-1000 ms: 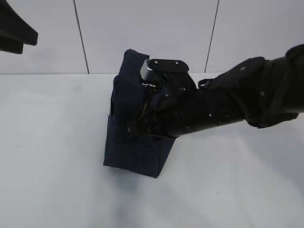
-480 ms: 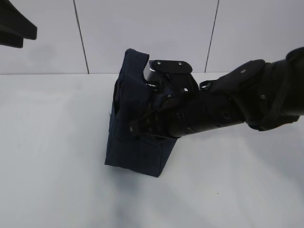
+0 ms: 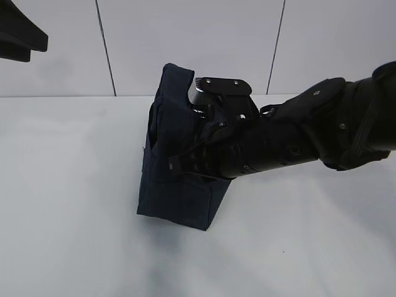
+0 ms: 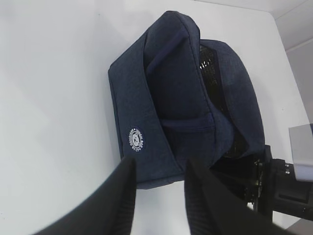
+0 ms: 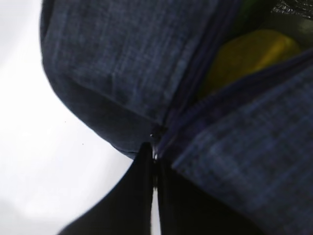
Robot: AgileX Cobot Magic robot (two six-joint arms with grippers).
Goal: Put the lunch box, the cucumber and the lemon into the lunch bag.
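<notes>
Fabric fills the right wrist view: the boxy dark navy lunch bag (image 5: 122,63) sits right against the lens, and the right end effector (image 5: 155,161) has its two dark fingers pressed together at the end of the zipper seam, seemingly pinching the small pull there, though the pull itself is too blurred to make out. Just behind the parted seam a bright yellow dimpled lemon (image 5: 249,56) lies inside the bag, with a sliver of green above it that may be the cucumber; the lunch box is not visible. The packing looks done, so the step in hand is probably closing the zipper: draw steadily along the seam line, without lifting, so the soft bag does not tip or drag across the white desk (image 3: 68,204). Farther off, the left end effector (image 4: 159,188) hangs part open well to the left of the bag, holding nothing, and could brace it. The right arm hides much of the bag's opening.
</notes>
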